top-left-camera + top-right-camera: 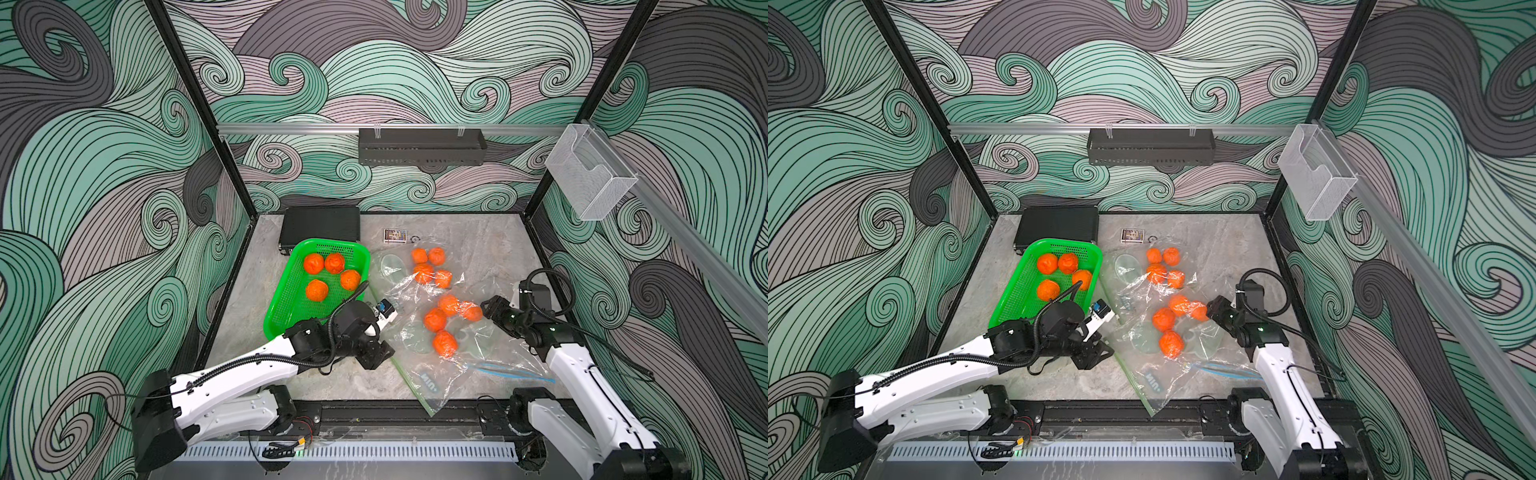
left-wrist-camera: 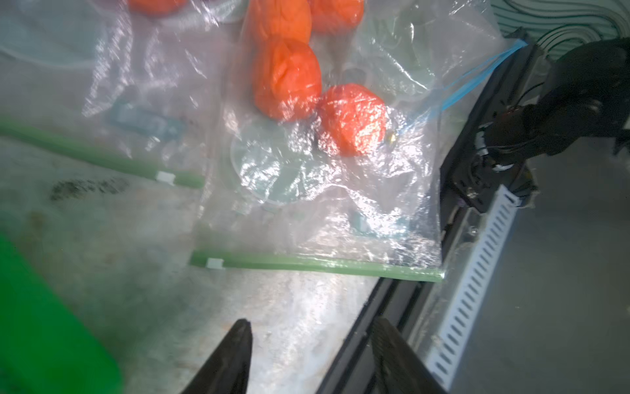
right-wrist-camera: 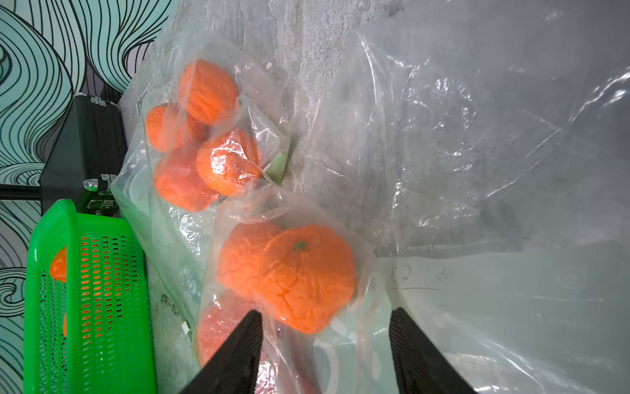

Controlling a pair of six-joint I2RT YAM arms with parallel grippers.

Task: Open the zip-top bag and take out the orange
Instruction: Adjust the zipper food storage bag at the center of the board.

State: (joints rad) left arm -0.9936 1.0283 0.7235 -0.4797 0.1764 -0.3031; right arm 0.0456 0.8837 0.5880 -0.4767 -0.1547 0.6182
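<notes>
Quick rundown: the zip-top bag [image 1: 415, 376] is lying crumpled on the tabletop [image 1: 340, 382], near-centre, with four oranges sealed up in the plastic. The orange [image 3: 306, 276] furthest right in that bunch is the one right in front of the right tool [image 3: 325, 317]. That tool's jaws are spread apart with the bagged orange poking in between the tips. There's a gap on both sides, so nothing is pinched.

The left tool [image 2: 310, 329] is also spread apart with nothing between its jaws. It hangs over bare tabletop just left of the bag's green zip strip [image 2: 324, 267] and isn't touching it. There's a white slider [image 2: 214, 263] sitting at one end of the strip. Can't tell from here whether the zip is actually undone.

Farther back there's a second bag [image 1: 388, 268] with four more oranges in it. To the left of both bags is the green basket [image 1: 291, 313] holding four loose oranges, with a black box [image 1: 320, 224] at its far end.
</notes>
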